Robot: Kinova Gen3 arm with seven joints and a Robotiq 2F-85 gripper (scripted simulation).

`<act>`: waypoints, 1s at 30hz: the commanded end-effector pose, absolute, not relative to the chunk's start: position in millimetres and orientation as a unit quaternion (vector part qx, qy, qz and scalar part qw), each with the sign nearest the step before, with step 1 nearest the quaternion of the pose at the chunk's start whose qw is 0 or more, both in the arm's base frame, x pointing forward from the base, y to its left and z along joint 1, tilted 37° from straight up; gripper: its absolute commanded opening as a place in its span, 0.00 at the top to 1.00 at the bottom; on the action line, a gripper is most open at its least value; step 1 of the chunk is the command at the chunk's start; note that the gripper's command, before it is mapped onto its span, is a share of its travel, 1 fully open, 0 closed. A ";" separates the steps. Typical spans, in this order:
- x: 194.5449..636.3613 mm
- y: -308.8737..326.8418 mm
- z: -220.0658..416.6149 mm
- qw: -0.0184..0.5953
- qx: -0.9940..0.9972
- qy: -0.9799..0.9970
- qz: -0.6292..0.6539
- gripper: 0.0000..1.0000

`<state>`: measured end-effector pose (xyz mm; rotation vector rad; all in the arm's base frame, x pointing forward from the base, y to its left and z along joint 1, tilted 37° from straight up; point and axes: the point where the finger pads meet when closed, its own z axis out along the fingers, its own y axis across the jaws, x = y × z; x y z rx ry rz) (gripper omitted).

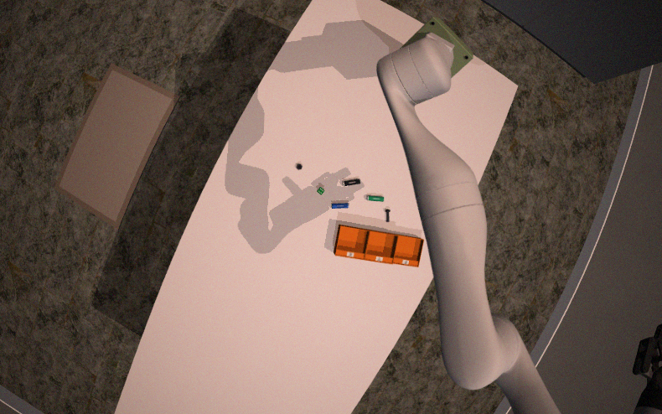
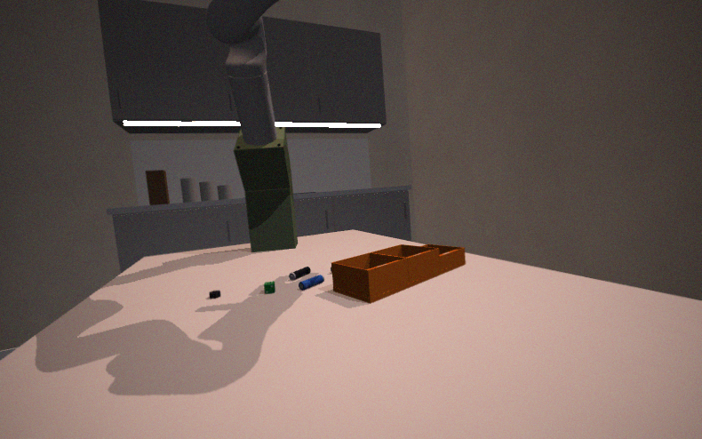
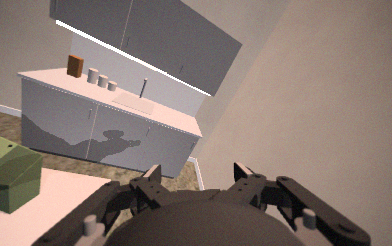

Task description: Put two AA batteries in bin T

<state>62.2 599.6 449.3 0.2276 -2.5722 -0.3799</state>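
green cube (image 2: 268, 287), black screw (image 1: 387, 214)

The top view looks almost straight down from high above, taking in most of the pale pink tabletop (image 1: 273, 317) and the floor around it. The exterior view sits low, just beyond one table edge, and looks across the surface toward the green pedestal (image 2: 268, 207) at the far edge. Both share the orange three-compartment bin (image 1: 378, 244) (image 2: 395, 268). The wrist view looks outward past the dark open gripper (image 3: 197, 175) (fingers spread wide) toward kitchen cabinets, catching perhaps one table corner.
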 end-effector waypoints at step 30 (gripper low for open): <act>122.9 580.6 363.5 0.262 0.085 -0.951 -0.141 0.91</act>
